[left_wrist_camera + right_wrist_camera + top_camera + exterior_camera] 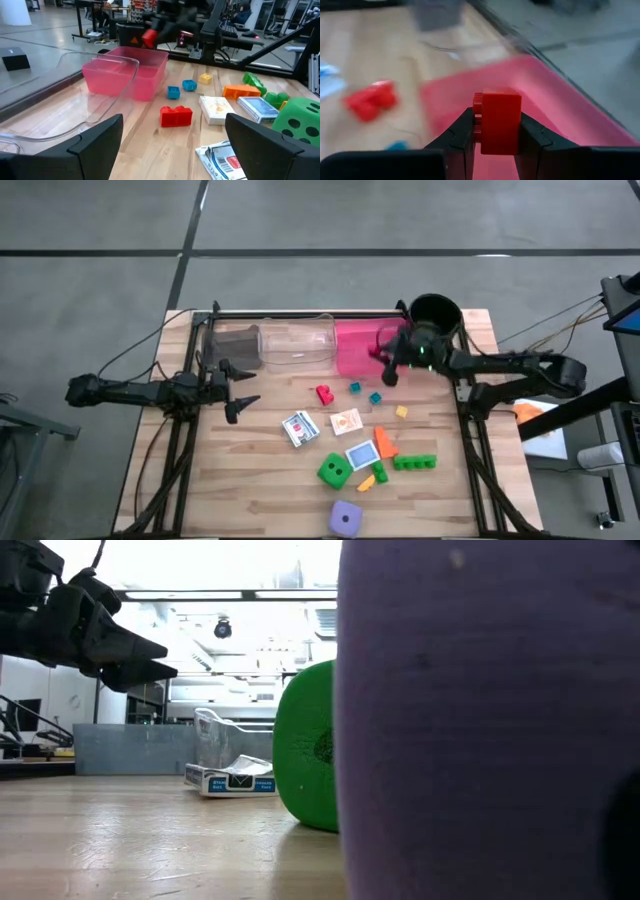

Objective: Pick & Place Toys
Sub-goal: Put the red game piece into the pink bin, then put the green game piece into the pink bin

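Observation:
My right gripper [381, 356] is shut on a small red brick [497, 121] above the pink tray [362, 346] at the table's far side. My left gripper [246, 386] is open and empty at the table's left, near the grey tray [232, 344]. Loose on the table lie another red brick [323, 393], teal bricks [355, 387], a yellow brick [401, 412], an orange brick [385, 445], a green brick [414, 463], white cards [346, 421], a green die [334, 471] and a purple die [346, 518]. My right gripper pinches the red brick by its two opposite sides [479, 131] between its two fingers. The brick sticks out past the fingertips, lifted clear over the pink tray [560, 115].
A clear tray [297, 343] stands between the grey and pink trays along the far edge. A round black pot [435, 311] stands at the far right corner. The wood in front of my left gripper is bare.

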You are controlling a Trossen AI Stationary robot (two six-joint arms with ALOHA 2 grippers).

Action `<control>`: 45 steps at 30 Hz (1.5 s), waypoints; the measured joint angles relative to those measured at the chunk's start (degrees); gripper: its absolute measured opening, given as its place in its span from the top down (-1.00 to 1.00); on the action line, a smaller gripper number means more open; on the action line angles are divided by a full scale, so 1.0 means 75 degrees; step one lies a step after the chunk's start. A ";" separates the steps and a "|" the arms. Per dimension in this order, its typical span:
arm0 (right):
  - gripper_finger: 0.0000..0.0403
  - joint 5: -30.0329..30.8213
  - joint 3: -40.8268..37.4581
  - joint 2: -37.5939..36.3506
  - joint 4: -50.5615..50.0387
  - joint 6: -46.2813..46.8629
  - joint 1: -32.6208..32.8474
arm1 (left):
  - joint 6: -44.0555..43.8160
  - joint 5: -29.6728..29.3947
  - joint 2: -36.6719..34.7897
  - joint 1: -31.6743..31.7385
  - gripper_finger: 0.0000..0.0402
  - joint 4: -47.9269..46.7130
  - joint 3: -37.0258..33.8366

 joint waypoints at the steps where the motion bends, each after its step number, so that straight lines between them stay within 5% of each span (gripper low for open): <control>1: 0.56 -0.0128 0.0156 0.0150 -0.0189 0.0012 -0.0276 | 0.0002 0.0000 -0.0001 0.0000 -0.75 0.0000 0.0000; 6: 0.45 -0.0594 0.0778 0.0978 -0.0959 0.0122 -0.0950 | 0.0020 -0.0003 0.0000 0.0000 -0.75 0.0000 0.0000; 16: -0.48 -0.0618 0.1735 0.2054 -0.1475 0.0119 -0.0724 | 0.0023 -0.0029 0.0143 0.0000 -0.75 0.0001 0.0000; 21: -0.59 -0.0947 0.1757 0.1410 -0.1420 -0.0129 -0.0274 | 0.0023 -0.0028 0.0149 0.0000 -0.75 0.0000 0.0000; 28: -0.60 -0.3917 0.1244 -0.0193 -0.0787 0.0008 0.0828 | 0.0023 -0.0028 0.0149 0.0000 -0.75 0.0000 0.0000; 32: -0.60 -0.4351 0.0816 -0.1005 -0.0705 0.0619 0.1884 | 0.0000 -0.0026 0.0149 0.0000 -0.75 0.0000 0.0000; 37: -0.60 -0.3327 0.0518 -0.1883 -0.1773 0.1579 0.3616 | -0.0003 -0.0026 0.0149 0.0000 -0.75 0.0000 0.0000; 45: -0.60 0.0847 0.0718 -0.2580 -0.5513 0.3694 0.7066 | -0.0003 -0.0026 0.0149 0.0000 -0.75 -0.0003 0.0000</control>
